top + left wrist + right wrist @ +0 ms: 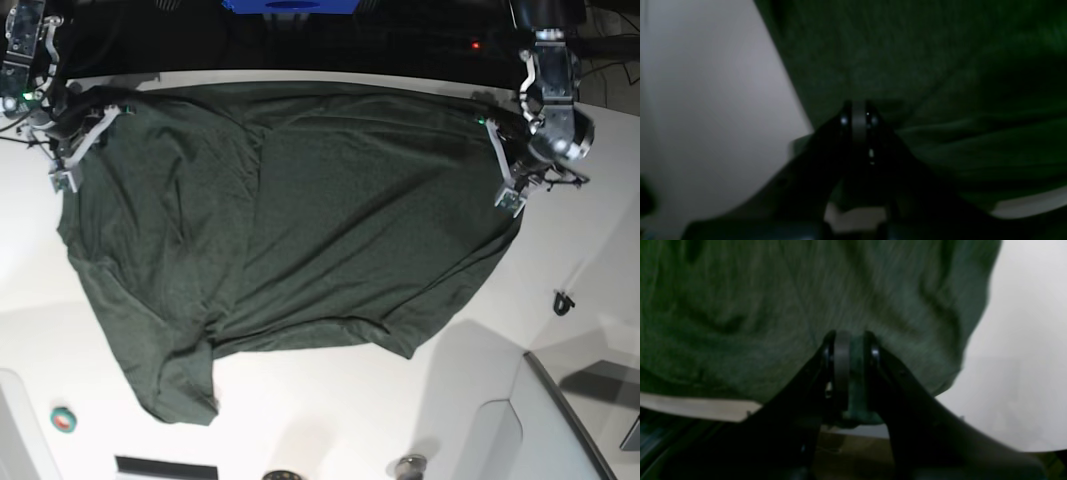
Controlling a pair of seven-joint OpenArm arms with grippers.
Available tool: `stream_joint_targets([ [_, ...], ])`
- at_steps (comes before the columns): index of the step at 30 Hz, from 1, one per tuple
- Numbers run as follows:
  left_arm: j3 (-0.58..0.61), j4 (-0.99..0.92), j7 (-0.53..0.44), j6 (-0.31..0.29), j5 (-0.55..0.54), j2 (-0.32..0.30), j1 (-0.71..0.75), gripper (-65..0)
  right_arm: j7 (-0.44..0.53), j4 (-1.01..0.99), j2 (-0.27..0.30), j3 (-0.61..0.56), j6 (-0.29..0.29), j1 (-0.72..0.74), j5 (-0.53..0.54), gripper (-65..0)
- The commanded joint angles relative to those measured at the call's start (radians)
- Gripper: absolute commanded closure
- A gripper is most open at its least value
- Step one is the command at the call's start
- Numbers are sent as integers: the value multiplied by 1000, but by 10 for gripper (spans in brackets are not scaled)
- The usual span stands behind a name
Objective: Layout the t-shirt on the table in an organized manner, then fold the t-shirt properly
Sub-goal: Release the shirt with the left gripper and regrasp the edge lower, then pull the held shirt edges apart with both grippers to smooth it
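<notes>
Two grippers are working this moment, one at each near corner of the spread. Taking the base view from its left side: the right gripper (pixel 65 180) is at the cloth's edge there, and its wrist view shows the jaws pinched onto a fold of the t-shirt (pixel 290 220), a wad of green fabric bunched between the fingers. Across the middle, the t-shirt lies broad on the table (pixel 330 410), mostly flat over its central panel, while its left portion trails down into a long, rumpled flap that ends near a small teal ring (pixel 64 419). At the view's right, the left gripper (pixel 510 198) sits at the opposite edge; its wrist view shows the jaws drawn fully together with cloth just at their tips, so it appears clamped on the hem.

My reading is that the layout step is in hand, not the fold: both corners look taken, and the next move would call for an even pull apart and along the table to draw out the creases and the trailing flap.

Fabric is dark green, matte, soft knit, with shallow diagonal wrinkles; the tabletop is smooth, white and hard
</notes>
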Motion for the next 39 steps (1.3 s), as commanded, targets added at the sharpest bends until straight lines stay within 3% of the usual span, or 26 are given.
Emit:
stream_joint_targets([
  [1,-34,14,-31,8,6,-13,5,0,13,15,10,6,-3,1,8,-69],
  [8,-94,-10,-66,8,6,-7,20,0,15,-81,44,6,-5,27,5,-69],
  [15,-96,-51,-74,8,7,-8,91,0,86,-202,81,33,-8,36,5,-69],
  [18,-96,-39,-74,8,7,-8,129,0,86,-165,71,88,-3,32,8,-68],
  [24,-114,60,-69,8,6,-5,167,0,63,-19,71,88,-3,-2,8,-68],
  [31,-169,122,-69,8,9,12,131,0,29,-18,74,87,-3,75,6,-68],
  [39,-165,3,-72,8,7,18,31,0,36,-222,111,85,-3,168,6,-68],
])
